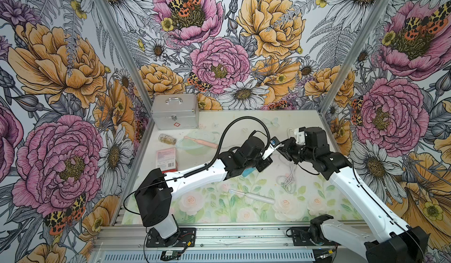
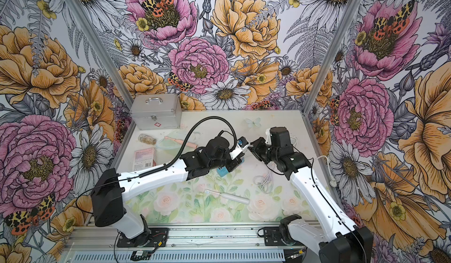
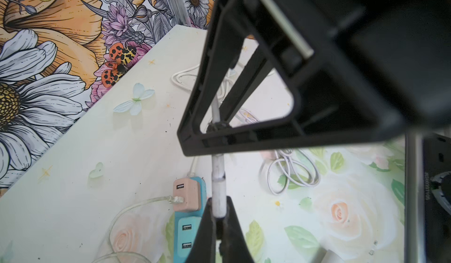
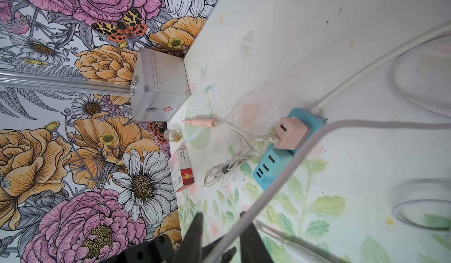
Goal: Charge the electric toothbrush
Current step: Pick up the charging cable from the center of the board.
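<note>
Left hand (image 3: 219, 215) pinched shut on white cable (image 3: 218, 176) end near the strip (image 3: 188, 227), likely to plug it in. Right hand (image 3: 216, 127) straddled same cable further along, probably managing slack; couldn't tell if gripping. Toothbrush (image 1: 251, 197) lay flat on bench (image 1: 219, 117) nearby, not connected.

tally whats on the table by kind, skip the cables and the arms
toothbrushes: 2 (white toothbrush, pink toothbrush)
case: 1
box: 1
jar: 1
power strip: 1
adapter: 1
total: 7
</note>
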Robot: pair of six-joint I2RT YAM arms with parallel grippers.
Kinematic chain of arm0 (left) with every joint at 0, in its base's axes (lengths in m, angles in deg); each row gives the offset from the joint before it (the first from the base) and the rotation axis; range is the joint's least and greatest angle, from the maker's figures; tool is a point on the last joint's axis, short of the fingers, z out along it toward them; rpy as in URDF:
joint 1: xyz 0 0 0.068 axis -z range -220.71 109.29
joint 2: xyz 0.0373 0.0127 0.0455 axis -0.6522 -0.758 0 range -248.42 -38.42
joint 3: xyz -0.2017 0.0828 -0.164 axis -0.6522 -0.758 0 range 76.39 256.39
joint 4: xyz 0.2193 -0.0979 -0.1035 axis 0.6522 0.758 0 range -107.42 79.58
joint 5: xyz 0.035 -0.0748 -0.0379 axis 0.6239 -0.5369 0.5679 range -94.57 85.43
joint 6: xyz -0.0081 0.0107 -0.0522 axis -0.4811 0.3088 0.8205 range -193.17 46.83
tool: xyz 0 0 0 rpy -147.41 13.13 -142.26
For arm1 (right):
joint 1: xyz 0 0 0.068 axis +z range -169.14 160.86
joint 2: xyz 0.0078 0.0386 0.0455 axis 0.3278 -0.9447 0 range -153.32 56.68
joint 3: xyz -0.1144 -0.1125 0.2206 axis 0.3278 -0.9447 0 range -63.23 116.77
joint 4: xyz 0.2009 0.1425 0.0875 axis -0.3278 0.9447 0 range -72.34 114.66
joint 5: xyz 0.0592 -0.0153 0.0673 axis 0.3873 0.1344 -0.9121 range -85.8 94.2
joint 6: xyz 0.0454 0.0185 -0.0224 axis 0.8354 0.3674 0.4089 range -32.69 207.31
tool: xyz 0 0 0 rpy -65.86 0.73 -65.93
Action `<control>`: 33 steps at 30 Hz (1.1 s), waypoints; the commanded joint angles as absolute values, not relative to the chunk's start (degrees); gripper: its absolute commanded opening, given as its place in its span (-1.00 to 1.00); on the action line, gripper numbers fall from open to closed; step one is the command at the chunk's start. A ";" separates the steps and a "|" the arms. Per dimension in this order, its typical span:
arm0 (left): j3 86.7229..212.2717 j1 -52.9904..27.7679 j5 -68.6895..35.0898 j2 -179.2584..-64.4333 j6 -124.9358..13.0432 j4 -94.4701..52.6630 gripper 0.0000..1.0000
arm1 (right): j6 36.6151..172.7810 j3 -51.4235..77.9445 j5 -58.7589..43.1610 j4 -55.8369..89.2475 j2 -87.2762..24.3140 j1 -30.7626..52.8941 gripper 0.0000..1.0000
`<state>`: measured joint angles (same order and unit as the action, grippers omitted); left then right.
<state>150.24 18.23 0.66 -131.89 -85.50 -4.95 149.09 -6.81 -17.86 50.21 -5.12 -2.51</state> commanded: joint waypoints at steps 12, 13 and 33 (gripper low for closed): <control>150.05 13.85 -12.51 -129.23 -83.32 -4.41 -1.00 | 140.66 -0.29 -18.22 50.54 -5.74 -2.27 -0.29; 149.72 12.32 -16.16 -128.97 -81.74 -4.50 -1.00 | 139.04 -0.40 -19.38 50.55 -5.48 -2.50 -0.28; 149.39 3.86 -43.69 -126.83 -78.96 -4.37 -1.00 | 123.69 -16.44 -39.37 27.78 0.64 -3.54 -0.13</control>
<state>148.71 4.00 -37.94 -128.72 -79.28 -4.69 127.04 -15.94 -36.81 34.52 -0.66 -3.10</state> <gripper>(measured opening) 0.063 0.425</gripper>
